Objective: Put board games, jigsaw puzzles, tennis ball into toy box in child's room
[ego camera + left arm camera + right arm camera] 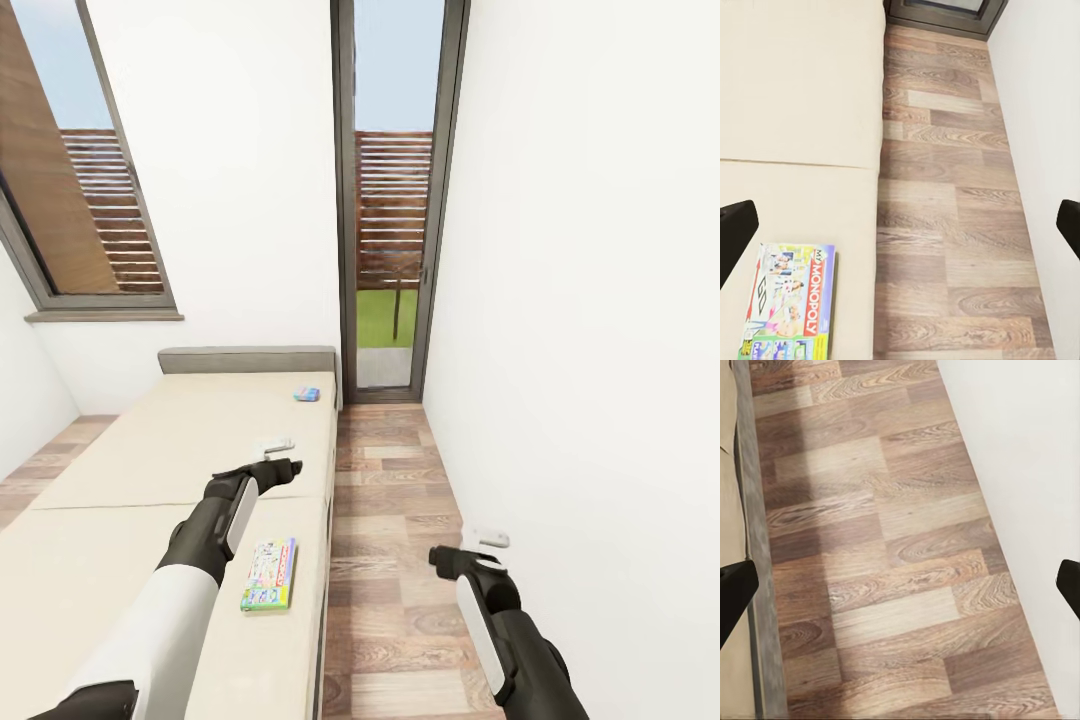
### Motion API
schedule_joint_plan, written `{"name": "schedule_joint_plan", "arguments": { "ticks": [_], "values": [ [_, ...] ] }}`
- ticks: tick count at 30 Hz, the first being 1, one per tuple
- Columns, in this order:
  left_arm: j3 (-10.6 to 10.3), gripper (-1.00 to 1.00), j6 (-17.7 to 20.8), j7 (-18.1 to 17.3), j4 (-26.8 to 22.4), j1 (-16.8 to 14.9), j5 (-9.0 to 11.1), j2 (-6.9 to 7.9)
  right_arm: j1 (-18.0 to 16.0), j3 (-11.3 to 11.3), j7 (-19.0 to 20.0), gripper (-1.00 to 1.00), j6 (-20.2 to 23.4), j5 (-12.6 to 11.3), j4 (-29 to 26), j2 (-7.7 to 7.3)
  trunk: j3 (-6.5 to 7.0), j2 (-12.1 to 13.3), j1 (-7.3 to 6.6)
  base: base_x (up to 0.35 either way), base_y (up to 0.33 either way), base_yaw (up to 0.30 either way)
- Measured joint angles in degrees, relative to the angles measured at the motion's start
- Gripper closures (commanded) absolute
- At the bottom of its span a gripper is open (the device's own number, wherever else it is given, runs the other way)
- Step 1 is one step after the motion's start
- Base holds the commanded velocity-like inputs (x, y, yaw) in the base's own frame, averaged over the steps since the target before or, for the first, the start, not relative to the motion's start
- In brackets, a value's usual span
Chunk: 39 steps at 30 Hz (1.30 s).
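Lying on the bed (pixel 150 470): green-topped board game (pixel 269 575) near its floor-side edge, blue board game (pixel 307 394) by the headboard. Hovering, both spread apart: left claw (pixel 283 458) over the mattress, right claw (pixel 470 550) over the floor beside the bed.

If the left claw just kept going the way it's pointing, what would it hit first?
Probably the wood floor beside the bed. The left gripper stands open, aimed forward and down over the bed's edge; the board game lies off to one side. Depth is uncertain.

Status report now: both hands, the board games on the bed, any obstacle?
Left hand open over beige bed, empty. Right hand open above wood floor. Green-topped game box near, light blue box far. Nothing blocking.
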Motion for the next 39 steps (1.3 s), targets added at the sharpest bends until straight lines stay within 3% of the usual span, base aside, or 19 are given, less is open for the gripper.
{"name": "schedule_joint_plan", "arguments": {
  "ticks": [7,17,26,32,39],
  "values": [
    [0.0,-1.0,3.4,0.1,0.0,-0.4,0.1,0.01,0.0,-0.2,1.3,-1.0,3.5,-0.1,-0.1,0.09,0.0,0.0,0.0,0.0,0.0,0.0],
    [0.1,-1.0,10.0,0.4,0.3,-5.8,0.0,0.29,-0.6,-0.4,2.1,-1.0,10.0,-0.1,-0.5,0.23,0.0,0.0,0.0,0.0,0.0,0.0],
    [0.2,-1.0,15.9,0.6,3.4,-14.8,-0.1,0.85,-0.7,-0.4,2.0,-1.0,12.1,-0.1,-1.8,0.24,-0.04,0.0,0.0,0.0,0.0,0.0],
    [0.1,-1.0,16.7,0.6,12.5,-23.9,-0.3,3.85,-0.7,-0.5,2.0,-1.0,15.1,-0.1,-1.5,0.23,-0.46,0.0,0.0,0.0,0.0,0.0],
    [0.0,-1.0,16.5,0.7,16.8,-27.1,-0.5,4.91,-0.7,-0.5,2.0,-1.0,15.5,-0.2,-1.1,0.29,-1.11,0.0,0.0,0.0,0.0,0.0]
  ]
}}
